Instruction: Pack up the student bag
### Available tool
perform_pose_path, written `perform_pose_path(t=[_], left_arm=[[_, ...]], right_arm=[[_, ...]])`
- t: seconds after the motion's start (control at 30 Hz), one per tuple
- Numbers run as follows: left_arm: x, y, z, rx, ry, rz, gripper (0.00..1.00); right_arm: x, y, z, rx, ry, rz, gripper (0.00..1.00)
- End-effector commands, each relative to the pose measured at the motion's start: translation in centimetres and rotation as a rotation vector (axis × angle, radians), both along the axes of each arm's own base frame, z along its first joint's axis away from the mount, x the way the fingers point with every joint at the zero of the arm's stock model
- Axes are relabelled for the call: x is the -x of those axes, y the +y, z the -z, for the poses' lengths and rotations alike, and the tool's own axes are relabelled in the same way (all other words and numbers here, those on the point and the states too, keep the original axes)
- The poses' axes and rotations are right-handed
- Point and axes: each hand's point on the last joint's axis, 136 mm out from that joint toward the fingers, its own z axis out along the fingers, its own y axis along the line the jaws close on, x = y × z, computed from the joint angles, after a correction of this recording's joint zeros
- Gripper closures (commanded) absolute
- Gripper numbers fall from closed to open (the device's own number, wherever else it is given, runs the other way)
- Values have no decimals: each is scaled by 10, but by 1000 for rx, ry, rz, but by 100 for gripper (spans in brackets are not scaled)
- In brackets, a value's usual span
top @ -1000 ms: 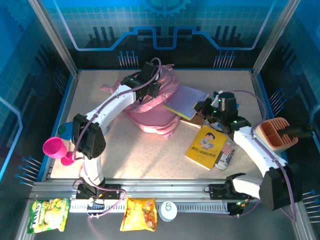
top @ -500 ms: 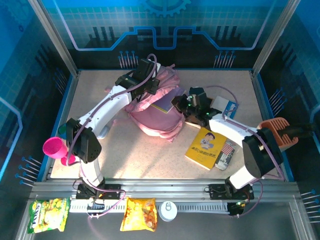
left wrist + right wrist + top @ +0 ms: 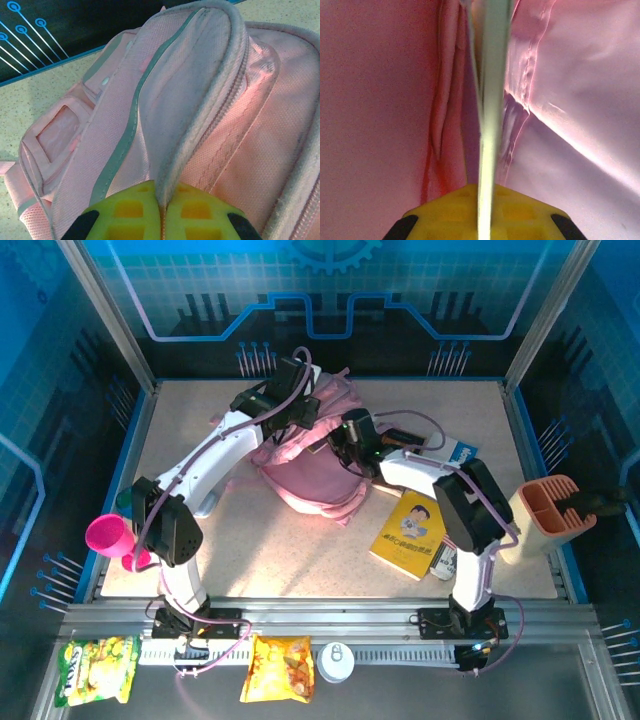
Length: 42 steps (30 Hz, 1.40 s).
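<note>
L gripper (image 3: pixel 161 212) pinched shut on zip flap (image 3: pixel 200 100) of big soft pink fabric backpack (image 3: pixel 305 475), upper centre of top view. R gripper (image 3: pixel 482 212) is inside the bag, clamped on thin pale-green flat sheet (image 3: pixel 487 100), prob. a notebook. Step: inserting it. Next: push deeper, then let go.

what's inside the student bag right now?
Inside the student bag: a thin pale flat item, edge-on, pinched in the right jaws, pink lining around it. Anything deeper is covered by fabric.

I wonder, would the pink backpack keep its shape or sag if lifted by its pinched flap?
The student bag will probably sag: its fabric folds where the left jaws pinch it. Slumped flat, it seems unlikely to roll, and may drag across the table when tugged.
</note>
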Motion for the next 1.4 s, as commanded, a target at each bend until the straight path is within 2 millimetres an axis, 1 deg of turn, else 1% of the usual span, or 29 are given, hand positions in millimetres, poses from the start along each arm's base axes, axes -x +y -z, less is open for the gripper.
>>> perform_pose_path(t=[0.0, 0.1, 0.17, 0.2, 0.23, 0.3, 0.37, 0.47, 0.53, 0.6, 0.67, 0.7, 0.77, 0.8, 0.83, 0.87, 0.9, 0.93, 0.97, 1.0, 1.1, 1.17, 1.27, 1.37], left_arm=[[-6, -5, -75, 164, -193, -14, 100], [-7, -3, -73, 188, -180, -22, 100], [-8, 0, -71, 199, -173, -36, 100], [-9, 1, -70, 203, -167, -44, 100], [-10, 3, -69, 208, -163, -49, 100], [-12, 8, -64, 214, -149, -66, 100], [-15, 14, -56, 217, -131, -85, 100], [-19, 25, -45, 224, -106, -111, 100], [-21, 34, -35, 219, -91, -125, 100], [-21, 43, -23, 207, -73, -135, 100], [-19, 52, -10, 198, -49, -147, 100], [-17, 57, -4, 194, -36, -151, 100], [-12, 67, 10, 187, -11, -166, 100], [-7, 72, 16, 188, 4, -171, 100], [-3, 75, 21, 187, 16, -172, 100], [3, 77, 26, 193, 29, -174, 100], [10, 77, 31, 204, 43, -167, 96], [16, 77, 33, 217, 49, -159, 88], [23, 76, 35, 234, 57, -149, 74], [29, 74, 37, 254, 64, -144, 63], [42, 72, 37, 304, 71, -139, 47], [47, 70, 36, 337, 81, -139, 34], [53, 61, 34, 389, 110, -113, 24], [56, 52, 33, 434, 137, -82, 16]], right_arm=[[-19, 20, -7, -88, -48, 21, 86], [-22, 35, 12, -133, -11, -28, 84], [-20, 40, 17, -131, 4, -56, 79], [-16, 40, 17, -122, 3, -67, 74], [-13, 39, 16, -111, -1, -76, 67], [-2, 34, 16, -103, 17, -82, 55], [10, 27, 12, -107, 16, -94, 49], [31, 13, 5, -106, 14, -108, 43], [47, 5, -6, -104, 0, -131, 40], [62, -1, -12, -75, -19, -161, 36], [75, -14, -17, -26, -37, -172, 33], [80, -22, -22, 8, -60, -174, 31], [94, -44, -19, 112, -54, -162, 26], [97, -54, -26, 167, -78, -154, 23], [105, -66, -17, 234, -63, -151, 21], [109, -80, -16, 313, -58, -141, 18], [111, -92, -16, 385, -50, -134, 15], [113, -100, -15, 436, -43, -138, 14], [117, -111, -6, 494, -14, -152, 13], [112, -116, -13, 513, -8, -156, 11], [102, -128, 1, 522, 47, -214, 9], [91, -133, 10, 533, 68, -246, 7], [70, -142, 23, 568, 101, -282, 5], [48, -143, 30, 578, 131, -321, 5]])
